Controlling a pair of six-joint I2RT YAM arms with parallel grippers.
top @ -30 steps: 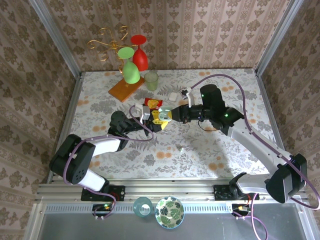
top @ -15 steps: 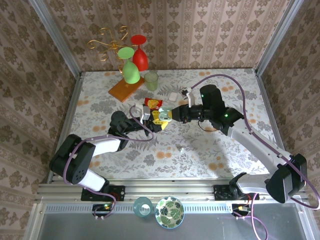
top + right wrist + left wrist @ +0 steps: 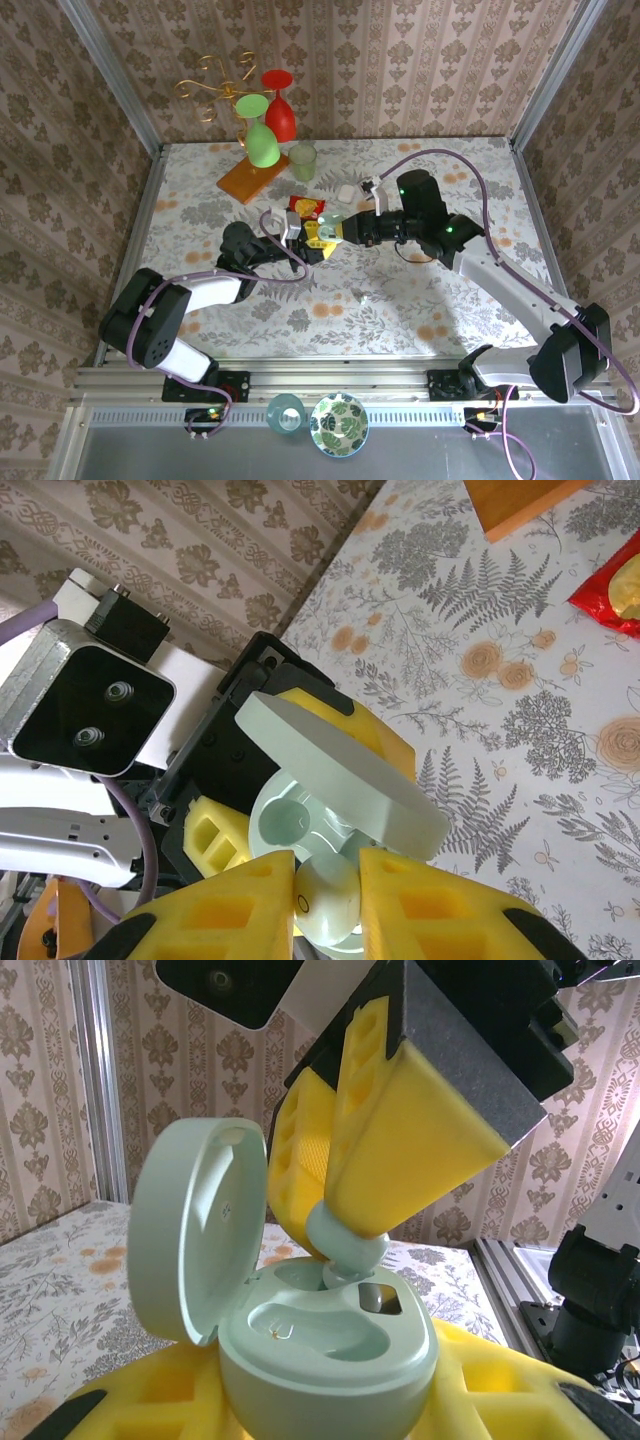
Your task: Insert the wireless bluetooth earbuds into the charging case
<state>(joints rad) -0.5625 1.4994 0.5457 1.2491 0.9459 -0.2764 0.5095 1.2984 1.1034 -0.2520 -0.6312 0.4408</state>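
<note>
In the top external view, my right end effector (image 3: 337, 231) and my left end effector (image 3: 303, 243) meet tip to tip above the floral tabletop (image 3: 400, 300). The right reaches in from one side and the left from the other. What passes between them is too small to read here.

In the left wrist view, my left end effector's yellow pads (image 3: 480, 1380) are closed on the lower shell of the light blue, smooth, oval hinged plastic charging case (image 3: 330, 1360). Its lid (image 3: 190, 1235) is swung up to the left and its pale mint inside faces right. My right end effector comes down from above, its two yellow fingers (image 3: 420, 1110) clamped on one tiny pale blue-white plastic earbud (image 3: 345, 1247). The earbud's lower end touches the far socket or hangs just over it; I cannot tell which. The near socket looks empty.

In the right wrist view, the earbud sits pinched between my right fingertips. The charging case lies straight ahead of them, just beyond the earbud, with the open lid leaning over it. I judge the coming move to be a push straight along my fingers' axis into that socket while the left holds firm.
</note>
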